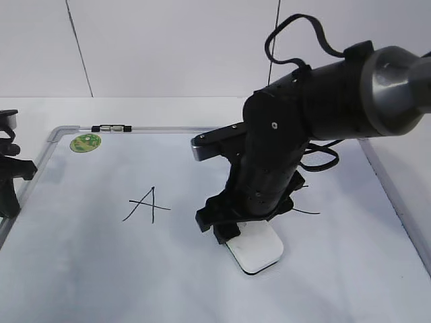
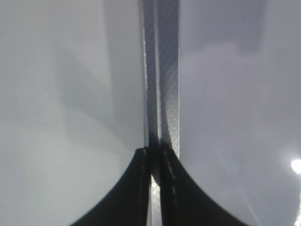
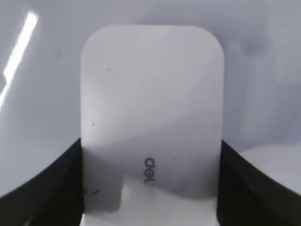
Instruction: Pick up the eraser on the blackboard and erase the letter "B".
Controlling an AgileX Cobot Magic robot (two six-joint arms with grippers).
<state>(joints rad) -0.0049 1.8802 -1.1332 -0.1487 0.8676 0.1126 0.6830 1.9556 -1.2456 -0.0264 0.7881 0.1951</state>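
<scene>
The white eraser [image 1: 259, 250] lies flat on the blackboard [image 1: 81, 269], a white dry-erase board with a silver frame. My right gripper [image 1: 232, 232] is shut on the eraser's sides. In the right wrist view the eraser [image 3: 150, 84] fills the middle between the two black fingers of the gripper [image 3: 150, 146], grey lettering up. The letter "C" is hidden behind the right arm; only a thin black stroke [image 1: 306, 212] shows just right of it. My left gripper [image 2: 153, 155] is shut and empty over the board's left frame strip [image 2: 164, 70]. It sits at the far left of the exterior view [image 1: 10, 195].
A slanted letter "A" [image 1: 147, 205] is drawn left of the eraser. A round green sticker [image 1: 85, 142] and a small black-and-silver marker [image 1: 112, 128] sit at the board's far left corner. The right frame rail [image 1: 397, 202] runs along the right side.
</scene>
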